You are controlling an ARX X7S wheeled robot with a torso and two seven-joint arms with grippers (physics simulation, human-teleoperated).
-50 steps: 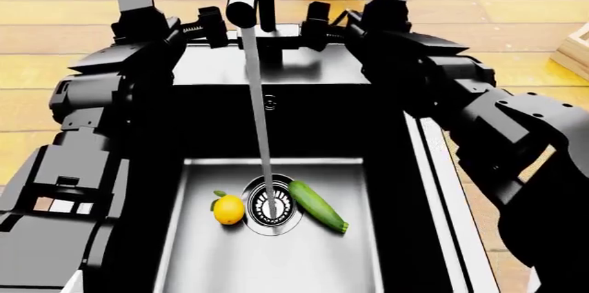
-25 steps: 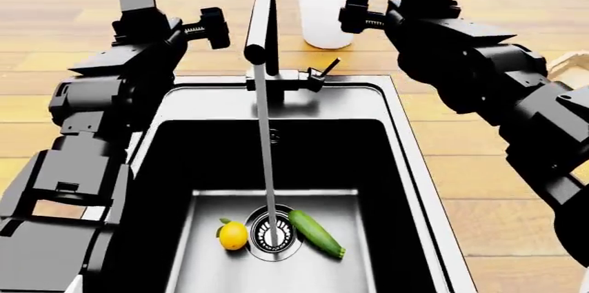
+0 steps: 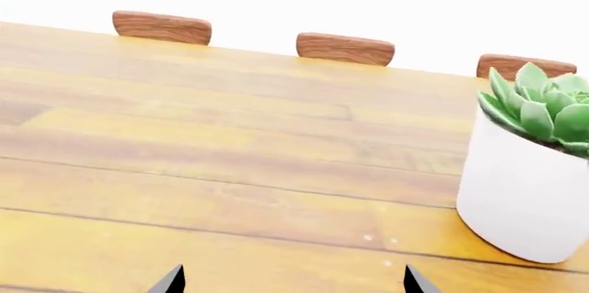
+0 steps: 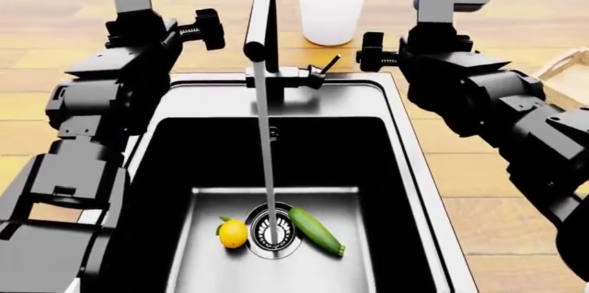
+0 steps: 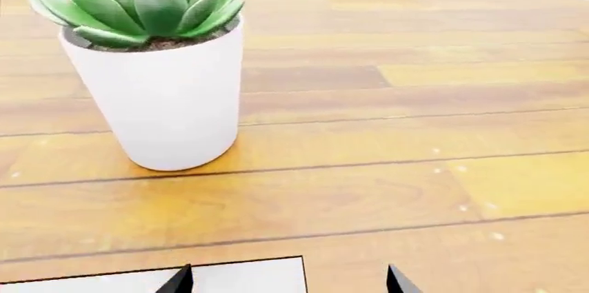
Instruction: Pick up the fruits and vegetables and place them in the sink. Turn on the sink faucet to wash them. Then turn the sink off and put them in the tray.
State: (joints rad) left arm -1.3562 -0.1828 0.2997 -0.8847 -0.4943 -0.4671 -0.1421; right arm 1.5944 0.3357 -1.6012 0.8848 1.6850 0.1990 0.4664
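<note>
The lemon (image 4: 233, 232) and the cucumber (image 4: 316, 231) lie on the floor of the black sink (image 4: 406, 143), on either side of the drain (image 4: 272, 231). Water runs from the black faucet (image 4: 261, 23) straight down onto the drain. The faucet's thin lever (image 4: 326, 67) sticks out at its right. My left gripper (image 4: 208, 29) is open and empty, raised left of the spout. My right gripper (image 4: 372, 52) is open and empty, right of the lever and apart from it. Both wrist views show wide-spread fingertips (image 3: 171, 282) (image 5: 181, 281). The wooden tray (image 4: 567, 71) shows partly at the right edge.
A white plant pot (image 4: 329, 6) with a green succulent stands behind the faucet; it also shows in the left wrist view (image 3: 521, 196) and the right wrist view (image 5: 175, 103). The wooden counter (image 4: 55, 65) surrounds the sink. Brown chair backs (image 3: 345, 47) stand beyond it.
Both grippers have pulled back from the faucet base. The right gripper has moved right and now sits lower, beside the lever. The head view has lifted. Water keeps running.
</note>
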